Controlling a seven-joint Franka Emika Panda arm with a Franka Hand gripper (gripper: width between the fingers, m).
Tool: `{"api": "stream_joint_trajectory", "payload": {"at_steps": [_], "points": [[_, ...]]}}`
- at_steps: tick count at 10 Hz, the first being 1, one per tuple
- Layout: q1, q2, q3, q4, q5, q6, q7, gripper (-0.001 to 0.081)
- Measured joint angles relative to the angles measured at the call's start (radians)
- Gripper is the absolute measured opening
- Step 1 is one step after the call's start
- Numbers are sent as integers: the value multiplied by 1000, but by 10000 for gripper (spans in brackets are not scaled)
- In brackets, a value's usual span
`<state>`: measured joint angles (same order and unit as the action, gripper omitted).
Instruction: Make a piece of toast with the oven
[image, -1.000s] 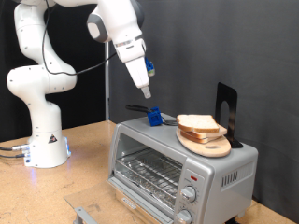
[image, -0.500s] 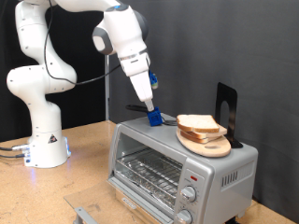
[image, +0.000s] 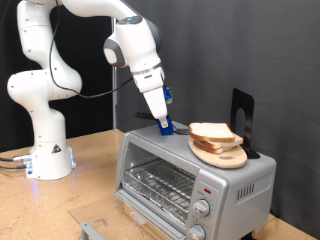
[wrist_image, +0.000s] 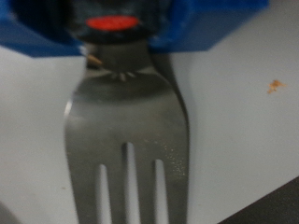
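I am seeing the oven (image: 195, 172) sitting on the wooden table (image: 90, 160), its top occupied to the left of the round wooden board (image: 222, 155) carrying the piece of toast (image: 212, 132). The gripper (image: 163, 125) is hovering at a blue holder (image: 166, 127) on that top, left of the bread. A metal fork (wrist_image: 131, 131) is filling the wrist view. I cannot tell how wide the fingers are.

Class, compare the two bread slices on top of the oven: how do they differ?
The upper slice lies on top, its pale face fully visible; the lower slice shows only its edge beneath. The upper slice touches no board; the lower rests on the round wooden board. Both are pale with tan crust.
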<state>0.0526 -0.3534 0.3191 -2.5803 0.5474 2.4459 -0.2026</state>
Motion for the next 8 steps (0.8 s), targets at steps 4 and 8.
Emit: {"api": "stream_joint_trajectory", "payload": {"at_steps": [4, 8], "points": [[10, 10, 22, -14, 13, 16, 0, 808], [10, 13, 32, -21, 21, 26, 3, 808]]}}
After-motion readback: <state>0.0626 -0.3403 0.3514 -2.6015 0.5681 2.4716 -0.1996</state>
